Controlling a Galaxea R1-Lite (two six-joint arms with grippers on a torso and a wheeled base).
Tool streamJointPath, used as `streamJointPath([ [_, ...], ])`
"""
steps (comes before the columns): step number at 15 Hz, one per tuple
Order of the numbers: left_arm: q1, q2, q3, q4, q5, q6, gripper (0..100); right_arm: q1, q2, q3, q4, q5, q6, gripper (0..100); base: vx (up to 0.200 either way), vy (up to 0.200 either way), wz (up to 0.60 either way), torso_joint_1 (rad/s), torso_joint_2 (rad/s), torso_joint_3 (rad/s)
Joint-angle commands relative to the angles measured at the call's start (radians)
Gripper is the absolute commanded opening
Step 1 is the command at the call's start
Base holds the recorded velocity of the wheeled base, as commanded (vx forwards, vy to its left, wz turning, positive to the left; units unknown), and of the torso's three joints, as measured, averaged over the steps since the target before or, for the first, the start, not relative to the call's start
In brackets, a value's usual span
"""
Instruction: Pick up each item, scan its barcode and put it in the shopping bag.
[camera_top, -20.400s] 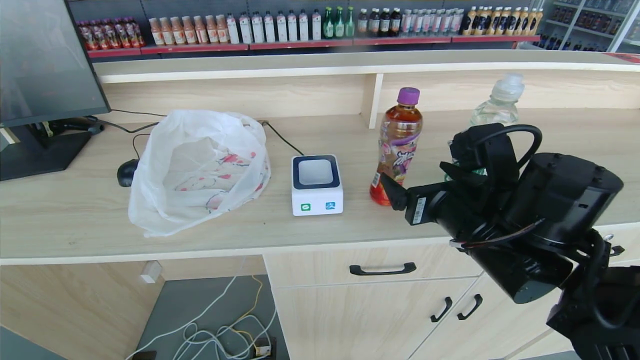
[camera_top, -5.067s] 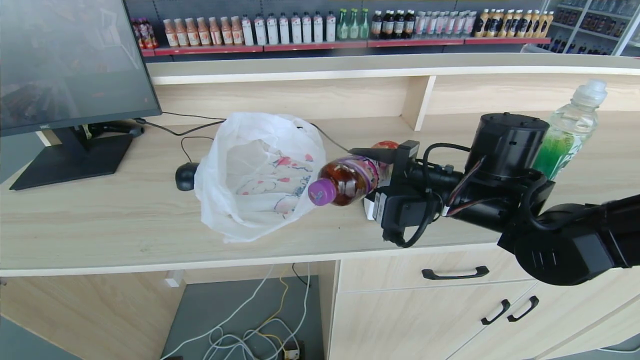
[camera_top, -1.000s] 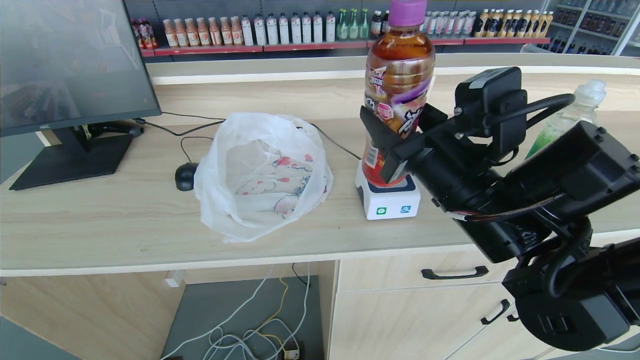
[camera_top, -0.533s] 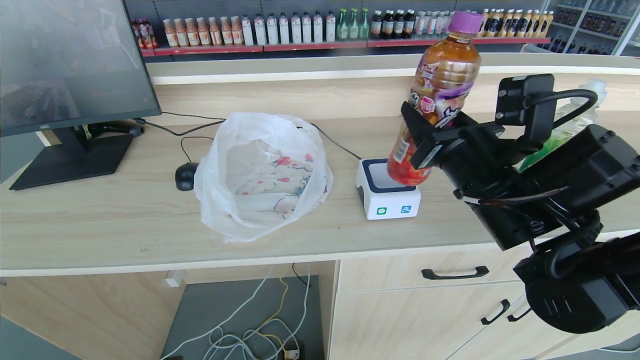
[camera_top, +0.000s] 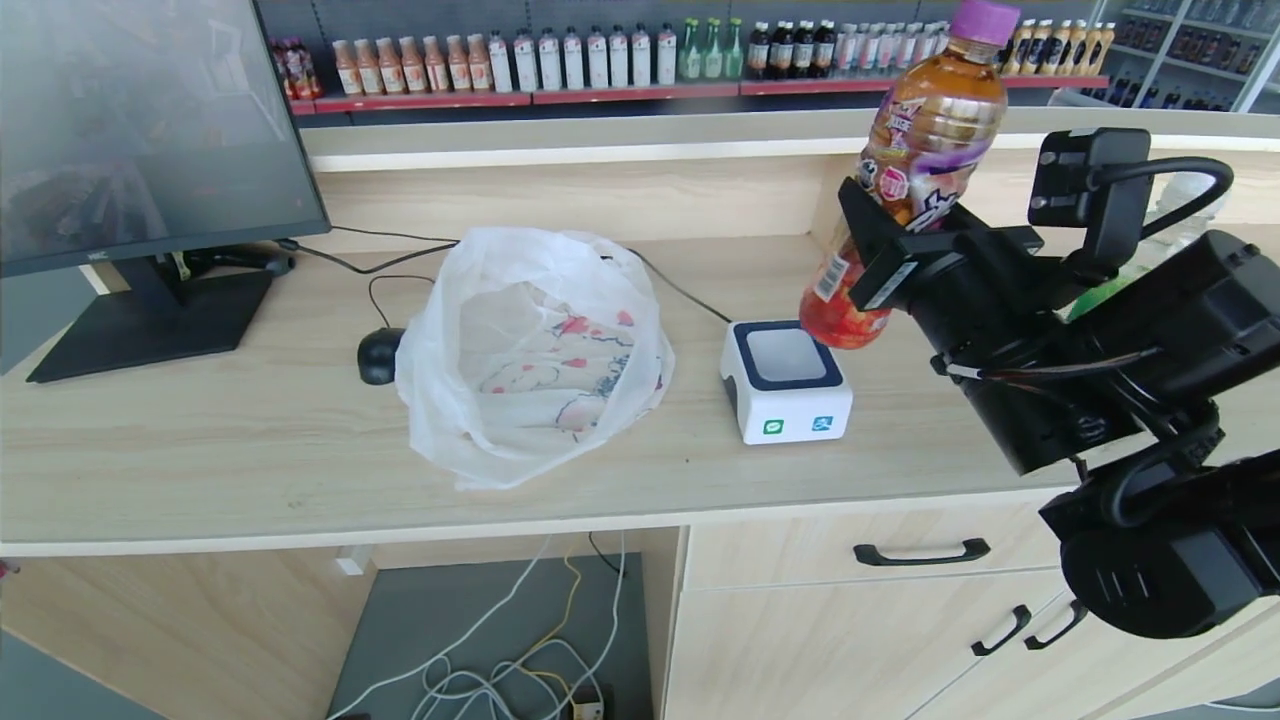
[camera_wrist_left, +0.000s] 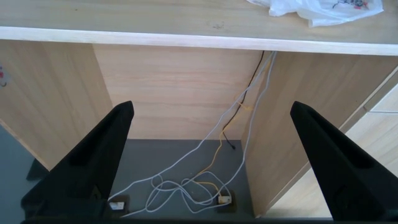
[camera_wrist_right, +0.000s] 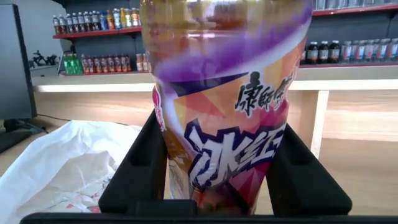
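Observation:
My right gripper is shut on a tea bottle with a purple cap and a pink and purple label. It holds the bottle nearly upright in the air, above and to the right of the white barcode scanner. From the right wrist the bottle sits between two black fingers. The white plastic shopping bag lies open on the counter left of the scanner. A clear bottle with a green label stands behind the right arm, mostly hidden. My left gripper hangs open below the counter edge.
A monitor on a black stand sits at the far left, with a black mouse and its cable beside the bag. A raised wooden ledge runs behind the counter. Drawers with black handles and loose cables lie below.
The right gripper has carried the tea bottle away from the scanner, up and to the right, tilting it slightly. The head view shifted a little.

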Motion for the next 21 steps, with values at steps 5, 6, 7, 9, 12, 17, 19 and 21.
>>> streamJointPath([
  [5, -0.001, 0.000, 0.000, 0.000, 0.002, -0.002, 100, 0.009, -0.002, 0.001, 0.001, 0.000, 0.003, 0, 0.000, 0.200, 0.00, 0.001, 0.00, 0.001],
  [6, -0.001, 0.000, 0.000, 0.000, 0.002, -0.002, 100, 0.012, -0.003, 0.002, 0.001, 0.000, 0.003, 0, 0.000, 0.200, 0.00, -0.002, 0.00, -0.002],
  [7, -0.001, 0.000, 0.000, 0.000, 0.002, -0.002, 100, 0.015, -0.005, 0.002, 0.000, 0.000, 0.003, 0, 0.000, 0.200, 0.00, 0.002, 0.01, 0.002],
  [9, -0.001, 0.000, 0.000, 0.000, 0.002, -0.002, 100, 0.016, -0.003, 0.010, -0.002, 0.000, 0.005, 0, 0.000, 0.200, 0.00, 0.000, 0.01, 0.002],
  [12, -0.001, 0.000, 0.000, 0.000, 0.000, 0.000, 100, 0.019, 0.000, 0.019, -0.006, 0.000, 0.006, 0, 0.000, 0.200, 0.00, 0.004, 0.00, 0.004],
  [17, -0.001, 0.000, 0.000, 0.000, 0.000, 0.001, 100, 0.028, 0.017, 0.016, -0.006, 0.002, 0.005, 0, 0.000, 0.000, 0.00, 0.000, 0.00, 0.000],
  [19, -0.001, 0.000, 0.000, 0.000, 0.002, 0.001, 100, 0.059, 0.032, 0.015, -0.006, 0.002, 0.003, 0, 0.000, 0.000, 0.00, 0.000, 0.00, 0.000],
  [21, -0.001, 0.000, 0.000, 0.000, 0.000, 0.001, 100, 0.059, 0.044, 0.021, -0.005, 0.005, 0.003, 0, 0.000, 0.000, 0.00, 0.000, 0.00, 0.000],
])
